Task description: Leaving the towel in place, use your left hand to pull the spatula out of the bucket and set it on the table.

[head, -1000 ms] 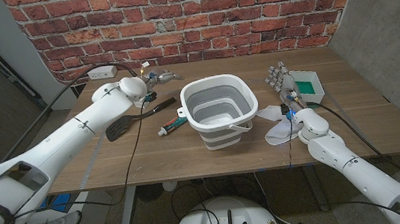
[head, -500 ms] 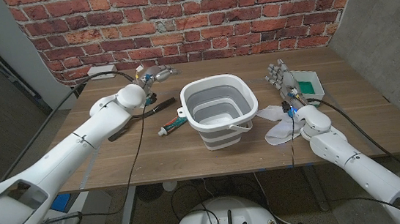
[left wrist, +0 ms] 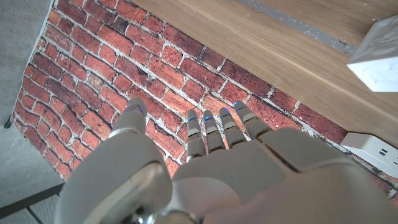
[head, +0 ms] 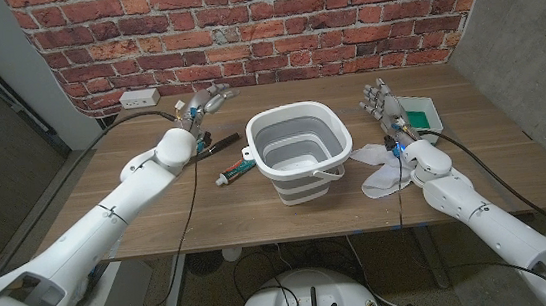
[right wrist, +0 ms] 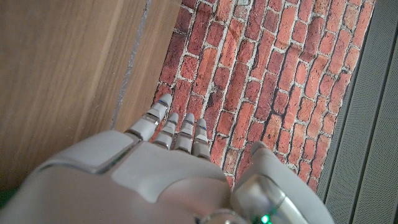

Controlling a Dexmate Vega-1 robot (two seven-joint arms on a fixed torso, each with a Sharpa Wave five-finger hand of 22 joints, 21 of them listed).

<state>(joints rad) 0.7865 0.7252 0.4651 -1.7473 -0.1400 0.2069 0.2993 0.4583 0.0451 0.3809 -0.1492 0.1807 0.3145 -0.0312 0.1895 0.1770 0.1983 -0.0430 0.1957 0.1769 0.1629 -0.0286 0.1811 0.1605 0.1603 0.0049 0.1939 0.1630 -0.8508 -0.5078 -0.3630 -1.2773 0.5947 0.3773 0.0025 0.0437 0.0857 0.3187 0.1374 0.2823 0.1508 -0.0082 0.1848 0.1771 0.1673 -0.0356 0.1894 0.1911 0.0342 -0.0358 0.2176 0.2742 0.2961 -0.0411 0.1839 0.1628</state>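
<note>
Spatula (head: 214, 144) lies on bench beside bucket (head: 300, 150); your left hand (head: 203, 106) is released, empty. Retract it clear of the handle.

glossy white rounded arm shells with thin dark seams at the joints, black cables running along both arms, left hand (left wrist: 205, 168) and right hand (right wrist: 155, 174) in pale grey segmented plastic, fingertips (left wrist: 135, 109) silvery with tiny blue dots

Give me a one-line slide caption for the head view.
Both hands, left hand and right hand, raised open beside the empty grey bucket; white towel lies right of it.
</note>
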